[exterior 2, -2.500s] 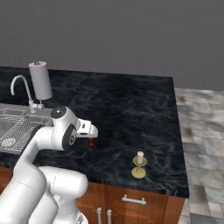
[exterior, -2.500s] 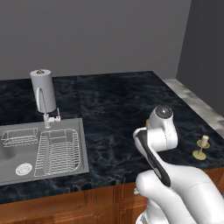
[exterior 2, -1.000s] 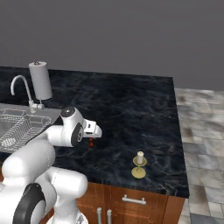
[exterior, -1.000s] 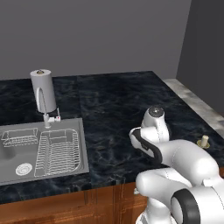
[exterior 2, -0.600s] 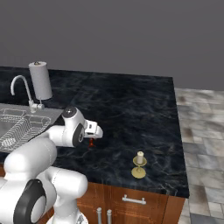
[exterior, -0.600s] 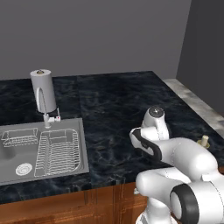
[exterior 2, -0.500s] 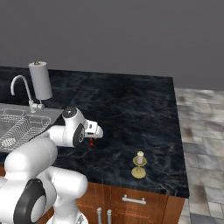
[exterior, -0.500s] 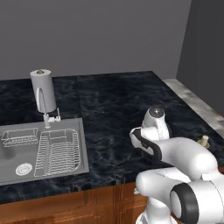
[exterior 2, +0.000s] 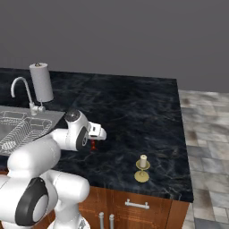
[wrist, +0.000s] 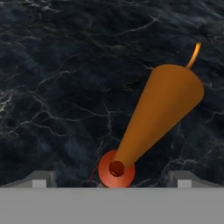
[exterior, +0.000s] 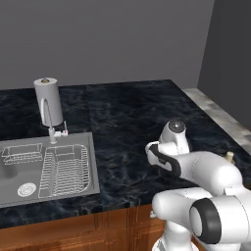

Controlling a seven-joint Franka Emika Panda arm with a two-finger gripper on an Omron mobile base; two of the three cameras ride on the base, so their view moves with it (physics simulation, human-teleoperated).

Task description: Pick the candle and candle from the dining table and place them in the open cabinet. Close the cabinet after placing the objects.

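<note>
The gripper (wrist: pixel 112 178) hangs wide open right over the orange candle (wrist: pixel 159 113), which stands on its little red base on the black dining table (exterior 2: pixel 134 112) with nothing holding it. The short cream candle (exterior 2: pixel 142 161) sits in a gold holder near the table's front edge, off to the right of the arm

A paper towel roll (exterior: pixel 48 102) stands behind the faucet (exterior 2: pixel 22 91).

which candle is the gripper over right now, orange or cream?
The orange taper candle on its red base, right in front of the open gripper's tips. The short cream candle stands apart on its brass holder near the table edge.
</note>
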